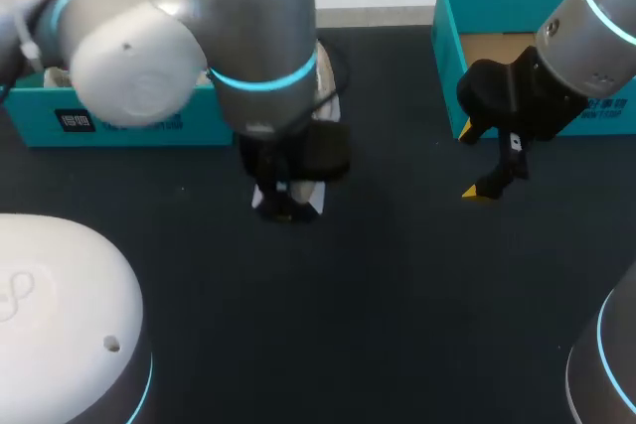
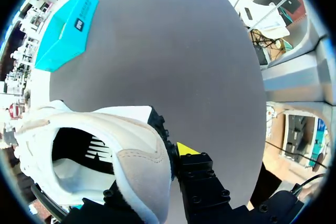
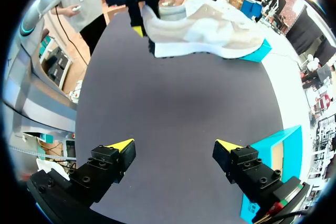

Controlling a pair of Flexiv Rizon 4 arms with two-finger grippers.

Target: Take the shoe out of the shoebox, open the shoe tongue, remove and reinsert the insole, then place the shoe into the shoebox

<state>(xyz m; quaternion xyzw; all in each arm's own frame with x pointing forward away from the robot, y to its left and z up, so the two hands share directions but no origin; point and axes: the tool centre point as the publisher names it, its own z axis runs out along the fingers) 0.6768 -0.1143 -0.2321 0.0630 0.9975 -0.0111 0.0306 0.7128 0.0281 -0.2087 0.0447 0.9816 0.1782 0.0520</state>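
My left gripper [image 2: 149,177] is shut on the heel of a white and beige shoe [image 2: 100,145], one finger inside the opening and one yellow-tipped finger [image 2: 185,149] outside. In the right wrist view the shoe [image 3: 210,30] lies level, sole down, its toe towards a teal box [image 3: 257,53]. In the head view my left arm hides most of the shoe [image 1: 298,201]. My right gripper [image 1: 473,161] stands open and empty beside the open teal shoebox [image 1: 497,7], well apart from the shoe.
A second teal box [image 1: 119,116] sits at the back left. The dark table [image 1: 397,295] stretches between my two grippers. The right shoebox wall [image 3: 273,156] is close beside one right finger.
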